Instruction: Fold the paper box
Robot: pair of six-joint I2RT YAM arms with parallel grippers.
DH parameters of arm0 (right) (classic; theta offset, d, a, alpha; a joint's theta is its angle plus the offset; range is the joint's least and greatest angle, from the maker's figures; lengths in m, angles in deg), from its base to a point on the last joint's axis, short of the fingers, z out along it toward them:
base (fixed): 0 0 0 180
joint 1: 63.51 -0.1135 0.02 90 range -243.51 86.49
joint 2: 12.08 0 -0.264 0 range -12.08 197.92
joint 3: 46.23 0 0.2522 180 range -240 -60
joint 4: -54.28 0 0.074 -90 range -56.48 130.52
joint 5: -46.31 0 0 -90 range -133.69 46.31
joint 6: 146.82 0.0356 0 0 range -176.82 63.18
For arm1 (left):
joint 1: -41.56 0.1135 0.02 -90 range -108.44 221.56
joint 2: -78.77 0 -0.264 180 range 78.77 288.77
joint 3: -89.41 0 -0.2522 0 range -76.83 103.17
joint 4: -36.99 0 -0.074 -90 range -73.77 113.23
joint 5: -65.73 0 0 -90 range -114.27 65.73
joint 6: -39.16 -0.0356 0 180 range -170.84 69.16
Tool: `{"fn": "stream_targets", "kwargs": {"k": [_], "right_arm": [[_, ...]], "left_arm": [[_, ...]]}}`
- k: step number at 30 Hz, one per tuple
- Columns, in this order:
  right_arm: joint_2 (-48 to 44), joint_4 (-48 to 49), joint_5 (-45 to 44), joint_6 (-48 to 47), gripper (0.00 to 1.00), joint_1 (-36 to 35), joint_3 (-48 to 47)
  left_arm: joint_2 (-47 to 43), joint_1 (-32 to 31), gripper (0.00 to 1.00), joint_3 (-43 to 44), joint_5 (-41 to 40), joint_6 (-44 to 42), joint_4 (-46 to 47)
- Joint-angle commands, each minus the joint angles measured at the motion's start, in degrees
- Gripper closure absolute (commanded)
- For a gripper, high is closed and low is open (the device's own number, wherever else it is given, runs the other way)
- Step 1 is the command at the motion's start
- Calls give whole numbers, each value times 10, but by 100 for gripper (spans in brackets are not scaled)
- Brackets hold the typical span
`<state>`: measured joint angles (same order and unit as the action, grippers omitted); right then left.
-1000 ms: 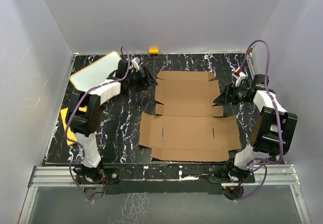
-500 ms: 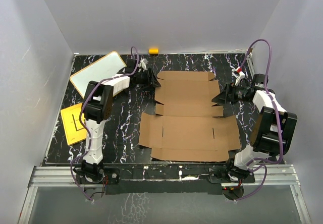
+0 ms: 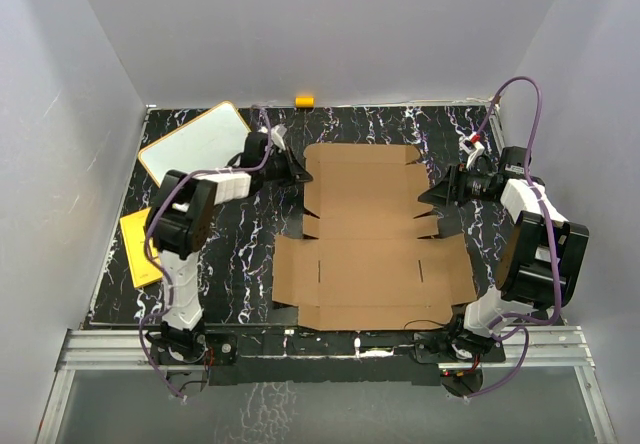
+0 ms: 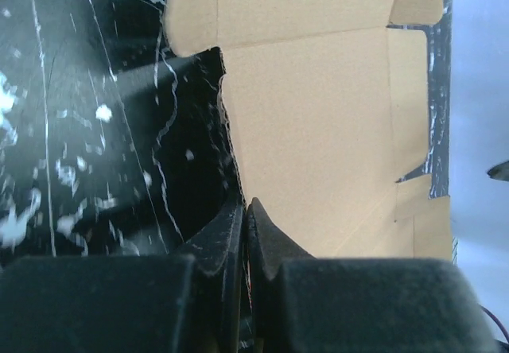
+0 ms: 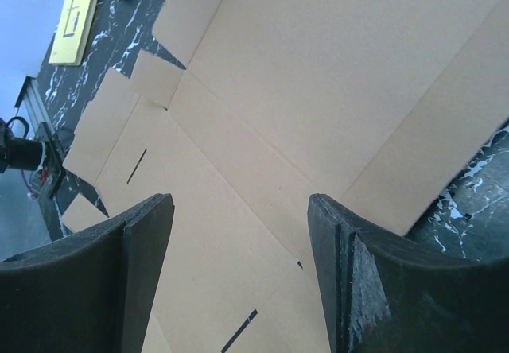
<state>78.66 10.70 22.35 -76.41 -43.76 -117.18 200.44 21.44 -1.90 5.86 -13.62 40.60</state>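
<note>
The paper box (image 3: 370, 239) lies flat and unfolded on the black marbled table (image 3: 230, 264), a brown cardboard sheet with flaps and slots. My left gripper (image 3: 299, 176) is at the left edge of the far panel. In the left wrist view its jaws (image 4: 245, 207) are shut, with the cardboard's edge (image 4: 318, 122) running in between them. My right gripper (image 3: 428, 196) hovers over the right edge of the sheet. Its fingers (image 5: 151, 234) stand wide open above the cardboard (image 5: 318, 75), with nothing between them (image 5: 238, 202).
A white board with an orange rim (image 3: 195, 142) lies at the back left. A yellow sheet (image 3: 140, 246) sits at the left edge, also seen as a yellow sheet (image 5: 75, 15) from the right wrist. A small yellow block (image 3: 304, 99) rests by the back wall.
My left gripper swung in to the box's left edge and shut on it. The cardboard has shifted slightly to the left. The right gripper has hardly moved.
</note>
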Motion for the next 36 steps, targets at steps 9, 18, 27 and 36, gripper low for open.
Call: {"fn": "stream_targets", "kwargs": {"k": [9,18,27,36], "right_arm": [[-12,-6,107,-57,27,-1,-3],[-22,3,116,-92,26,-10,11],[-21,94,5,-80,22,-74,15],[-11,286,-9,8,20,-112,-27]], "left_arm": [[-373,12,100,-313,-195,-9,253],[-514,23,100,-412,-258,-34,265],[-575,25,100,-457,-247,-55,294],[-616,26,100,-498,-186,-75,360]]}}
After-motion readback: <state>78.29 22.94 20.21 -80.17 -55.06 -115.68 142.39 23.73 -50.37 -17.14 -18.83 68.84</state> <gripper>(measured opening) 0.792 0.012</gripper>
